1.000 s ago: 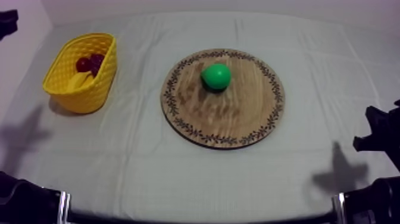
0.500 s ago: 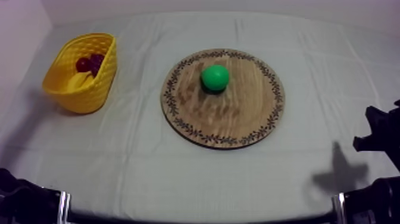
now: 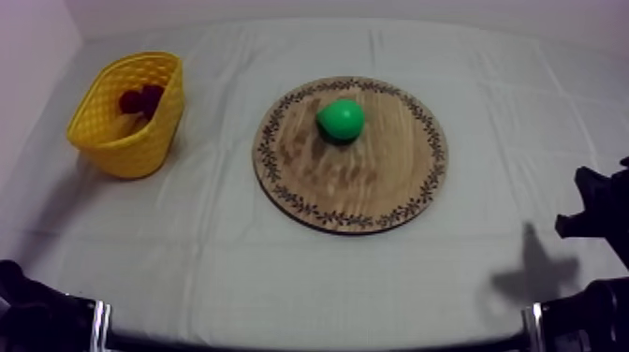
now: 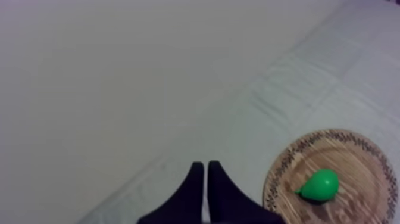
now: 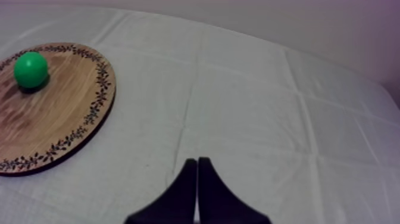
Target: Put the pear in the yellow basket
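A green pear (image 3: 340, 119) lies on the far half of the round wooden board (image 3: 374, 178) in the middle of the table. The yellow basket (image 3: 131, 145) stands at the far left and holds small red fruit (image 3: 140, 98). My left gripper (image 4: 206, 170) is shut on nothing, its fingers together as a narrow wedge, well short of the pear (image 4: 320, 184) and the board (image 4: 363, 173). My right gripper (image 5: 197, 164) is likewise shut on nothing, over bare cloth to the right of the board (image 5: 59, 113) and far from the pear (image 5: 30, 69).
My right arm (image 3: 599, 215) sits low at the table's right edge, and part of the left arm (image 3: 28, 314) shows at the lower left. Grey-white cloth lies between basket and board and all round the board.
The dark arm shape at the upper left has gone from the top view, and its shadow beside the basket has faded. The pear has rocked slightly on the board. The right arm stays still.
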Tool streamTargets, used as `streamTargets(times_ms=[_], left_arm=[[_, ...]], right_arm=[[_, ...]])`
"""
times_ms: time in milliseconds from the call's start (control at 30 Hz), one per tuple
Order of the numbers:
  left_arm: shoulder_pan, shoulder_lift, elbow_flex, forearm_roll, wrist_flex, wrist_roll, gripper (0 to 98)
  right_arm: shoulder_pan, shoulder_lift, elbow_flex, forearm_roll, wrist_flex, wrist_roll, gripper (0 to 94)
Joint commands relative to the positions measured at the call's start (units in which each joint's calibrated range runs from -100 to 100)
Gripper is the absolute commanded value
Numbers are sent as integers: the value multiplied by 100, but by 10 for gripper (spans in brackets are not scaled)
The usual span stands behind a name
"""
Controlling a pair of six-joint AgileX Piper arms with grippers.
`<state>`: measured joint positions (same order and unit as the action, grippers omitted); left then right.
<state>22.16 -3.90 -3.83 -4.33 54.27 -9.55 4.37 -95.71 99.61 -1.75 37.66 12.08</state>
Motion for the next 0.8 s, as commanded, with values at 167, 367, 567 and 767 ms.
streamTargets(times_ms=[167, 367, 567, 767], left_arm=[[289, 630, 36, -41, 94, 14, 1], [480, 1033, 25, -41, 73, -45, 1], [642, 1306, -167, -43, 59, -151, 1], [723, 1497, -299, -26, 51, -241, 1]], right_arm=[[-1, -5, 5, 2, 0, 1, 3], [-1, -5, 5, 2, 0, 1, 3], [-1, -5, 5, 2, 0, 1, 3], [-1, -5, 5, 2, 0, 1, 3]])
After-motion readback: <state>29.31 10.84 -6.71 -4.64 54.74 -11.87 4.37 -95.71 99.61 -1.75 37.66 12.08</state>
